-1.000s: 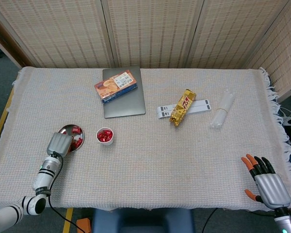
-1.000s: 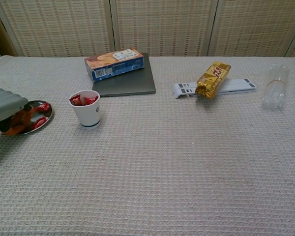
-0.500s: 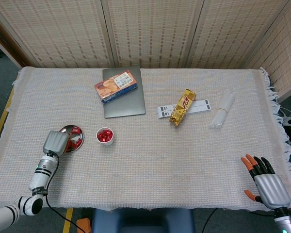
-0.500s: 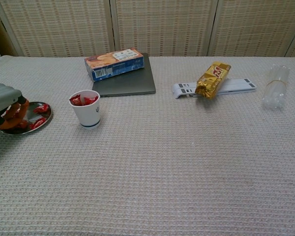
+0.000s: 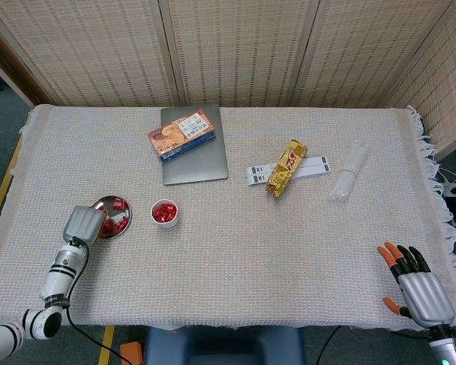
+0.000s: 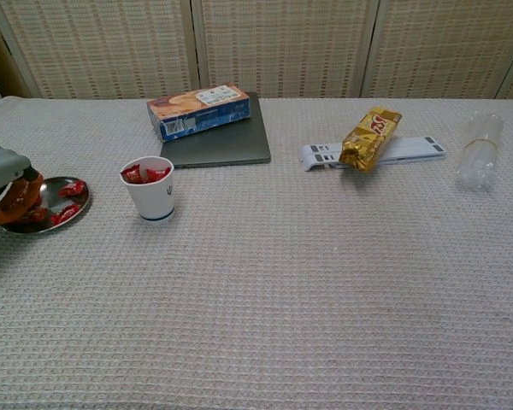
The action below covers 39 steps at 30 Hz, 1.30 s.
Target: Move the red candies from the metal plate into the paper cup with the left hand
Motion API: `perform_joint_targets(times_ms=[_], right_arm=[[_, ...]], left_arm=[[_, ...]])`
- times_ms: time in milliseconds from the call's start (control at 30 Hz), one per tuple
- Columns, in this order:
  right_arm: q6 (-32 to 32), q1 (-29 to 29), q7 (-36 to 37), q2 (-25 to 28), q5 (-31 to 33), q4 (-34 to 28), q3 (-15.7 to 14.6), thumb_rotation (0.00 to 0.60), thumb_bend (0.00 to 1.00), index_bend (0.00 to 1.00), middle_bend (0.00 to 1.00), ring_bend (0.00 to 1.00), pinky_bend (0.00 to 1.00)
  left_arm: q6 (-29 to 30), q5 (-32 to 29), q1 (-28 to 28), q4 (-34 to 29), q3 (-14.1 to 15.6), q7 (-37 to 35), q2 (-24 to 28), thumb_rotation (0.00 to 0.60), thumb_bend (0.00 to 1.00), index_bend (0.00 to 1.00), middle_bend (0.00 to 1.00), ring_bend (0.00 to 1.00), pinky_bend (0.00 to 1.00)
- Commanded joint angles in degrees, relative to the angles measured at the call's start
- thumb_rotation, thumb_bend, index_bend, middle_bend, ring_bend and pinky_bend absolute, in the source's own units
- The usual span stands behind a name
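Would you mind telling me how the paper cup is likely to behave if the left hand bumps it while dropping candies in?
The paper cup looks light and thin-walled, tapering to a narrow base, so it would probably slide or tip when nudged. The red candies piled near its rim add little weight low down. The woven tablecloth may grip the base slightly, favouring tipping over sliding.

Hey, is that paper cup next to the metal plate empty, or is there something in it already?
Not empty. The paper cup stands upright with red candies showing inside at its rim in both views. More are on the metal plate.
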Motion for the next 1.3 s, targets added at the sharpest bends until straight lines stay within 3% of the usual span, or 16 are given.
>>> perform_joint_targets(times_ms=[33, 200, 567, 900, 1300], right_arm=[[-0.05, 0.03, 0.03, 0.03, 0.02, 0.0, 0.01, 0.6, 0.11, 0.0, 0.0, 0.0, 0.0], [-0.67, 0.29, -0.16, -0.03, 0.26, 0.02, 0.0, 0.6, 0.11, 0.0, 0.0, 0.0, 0.0], [-0.62, 0.28, -0.11, 0.0, -0.16, -0.01, -0.27, 0.6, 0.11, 0.0, 0.0, 0.0, 0.0], [-0.39, 0.19, 0.07, 0.06, -0.36, -0.01, -0.37, 0.6, 0.11, 0.0, 0.0, 0.0, 0.0], [-0.36, 0.18, 0.09, 0.1, -0.3, -0.09, -0.36, 0.6, 0.11, 0.0, 0.0, 0.0, 0.0]], left_arm=[[-0.5, -0.09, 0.16, -0.89, 0.51, 0.35, 0.76, 0.6, 0.44, 0.33, 0.32, 0.31, 1.0], [-0.23, 0.57, 0.44, -4.32, 1.46, 1.49, 2.9, 0.6, 0.42, 0.29, 0.23, 0.19, 1.0], [-0.05, -0.68, 0.6, -4.43, 1.88, 3.87, 3.28, 0.6, 0.41, 0.28, 0.23, 0.22, 1.0], [0.41, 0.04, -0.02, 1.54, 1.9, 4.52, -0.6, 0.6, 0.41, 0.45, 0.42, 0.44, 1.0], [0.96, 0.22, 0.11, 2.22, 2.03, 6.41, -1.18, 0.6, 0.43, 0.59, 0.61, 0.54, 1.0]])
